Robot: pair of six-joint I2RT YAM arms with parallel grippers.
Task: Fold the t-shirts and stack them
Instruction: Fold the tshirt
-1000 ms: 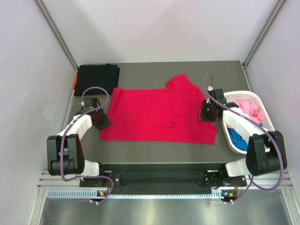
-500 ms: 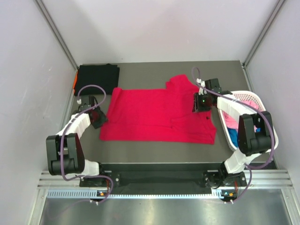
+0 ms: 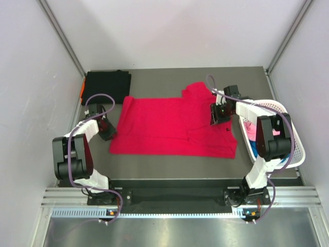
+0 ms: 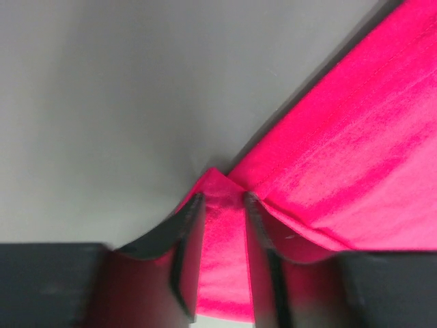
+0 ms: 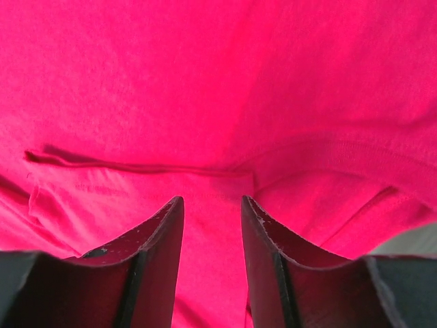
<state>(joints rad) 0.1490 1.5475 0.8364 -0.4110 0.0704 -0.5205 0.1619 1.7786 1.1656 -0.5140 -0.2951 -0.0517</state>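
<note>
One red t-shirt (image 3: 172, 126) lies spread flat mid-table; one black t-shirt (image 3: 107, 86) sits folded at the far-left corner; the basket (image 3: 288, 139) holds pink and blue ones. Left end effector (image 4: 222, 205) closes around the red hem corner; right end effector (image 5: 212, 212) hovers parted above red cloth — gripping nothing.

Left hand (image 4: 222, 205) closing around red t-shirt (image 4: 355, 171) corner against grey table (image 4: 123, 102).

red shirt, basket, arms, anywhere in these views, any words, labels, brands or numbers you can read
None can be read.
red t-shirt: plain cloth, no print; a faint mark near the seam in the right wrist view is too blurred to read.
white basket: no label visible.
black t-shirt: plain.
</note>
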